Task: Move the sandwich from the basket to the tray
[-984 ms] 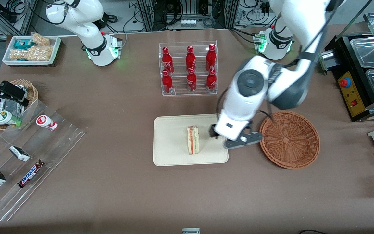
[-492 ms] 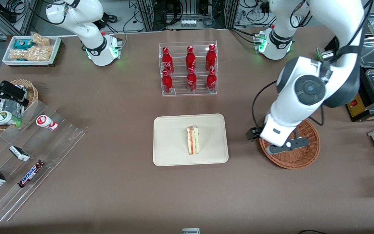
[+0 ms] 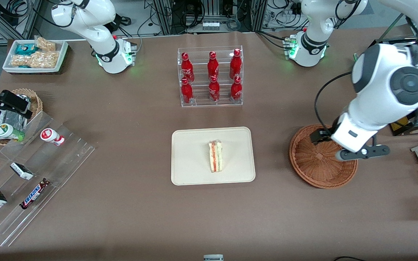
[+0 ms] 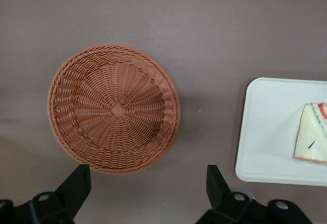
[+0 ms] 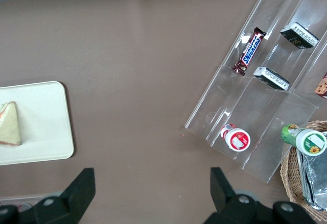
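Note:
The sandwich (image 3: 216,156), a pale wedge with red and green layers on its edge, lies on the cream tray (image 3: 191,145) in the middle of the table. It also shows in the left wrist view as the sandwich (image 4: 311,140) on the tray (image 4: 265,132). The reddish-brown wicker basket (image 3: 314,163) stands beside the tray toward the working arm's end, and the basket (image 4: 115,109) holds nothing. My left gripper (image 3: 326,139) hangs high above the basket's rim. The gripper (image 4: 147,188) is open with nothing between its black fingers (image 4: 76,183).
A clear rack of red bottles (image 3: 210,76) stands farther from the front camera than the tray. A stepped acrylic shelf with snacks (image 3: 31,174) and a small tan basket (image 3: 11,116) lie toward the parked arm's end. A black appliance (image 3: 405,83) sits past the basket.
My left gripper has swung away from the tray's edge, across the basket, toward the working arm's end of the table. The sandwich has stayed on the tray.

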Tool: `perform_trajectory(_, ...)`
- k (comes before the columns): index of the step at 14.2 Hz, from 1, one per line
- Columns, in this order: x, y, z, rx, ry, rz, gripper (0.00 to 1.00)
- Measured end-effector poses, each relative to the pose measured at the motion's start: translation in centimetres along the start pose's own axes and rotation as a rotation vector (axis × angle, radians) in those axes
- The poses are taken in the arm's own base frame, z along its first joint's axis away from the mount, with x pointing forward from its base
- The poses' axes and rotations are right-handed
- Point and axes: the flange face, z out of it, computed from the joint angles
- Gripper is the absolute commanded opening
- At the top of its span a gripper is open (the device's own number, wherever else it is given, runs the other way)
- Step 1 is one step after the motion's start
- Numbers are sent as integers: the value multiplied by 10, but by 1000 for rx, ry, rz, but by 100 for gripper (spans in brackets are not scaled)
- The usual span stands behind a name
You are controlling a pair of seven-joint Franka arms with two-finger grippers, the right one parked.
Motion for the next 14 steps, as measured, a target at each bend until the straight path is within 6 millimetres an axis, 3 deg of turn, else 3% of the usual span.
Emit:
perform_trajectory(4,-8,-44,-20,3,-34,82,100)
perform_trajectory(10,-32,-105,-80,3,27,169,100)
perform_trajectory(14,-49,-113,-105,-9,51,170,100)
